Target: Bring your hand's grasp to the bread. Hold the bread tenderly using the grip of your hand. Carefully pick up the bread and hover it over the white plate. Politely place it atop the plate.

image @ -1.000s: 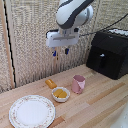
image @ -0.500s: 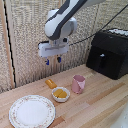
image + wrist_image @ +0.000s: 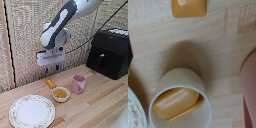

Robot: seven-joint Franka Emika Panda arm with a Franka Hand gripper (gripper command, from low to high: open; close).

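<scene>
The bread (image 3: 50,83) is a small golden-orange chunk lying on the wooden table, behind the small bowl; in the wrist view the bread (image 3: 188,7) shows at the picture's edge. My gripper (image 3: 52,67) hangs in the air above the bread, a little apart from it, its short blue and black fingers pointing down with a wide gap between them and nothing held. The white plate (image 3: 31,111) with a speckled rim lies at the front, on the exterior view's left; a sliver of its rim (image 3: 132,109) shows in the wrist view.
A small white bowl (image 3: 61,94) with flat yellow-orange food stands in front of the bread, to the plate's right, also seen from the wrist as bowl (image 3: 178,102). A pink cup (image 3: 78,84) stands beside it. A black appliance (image 3: 109,52) sits at the exterior view's right. A wicker wall (image 3: 25,35) stands behind.
The arm has swung toward the exterior view's left and lowered, bringing my gripper closer to the bread.
</scene>
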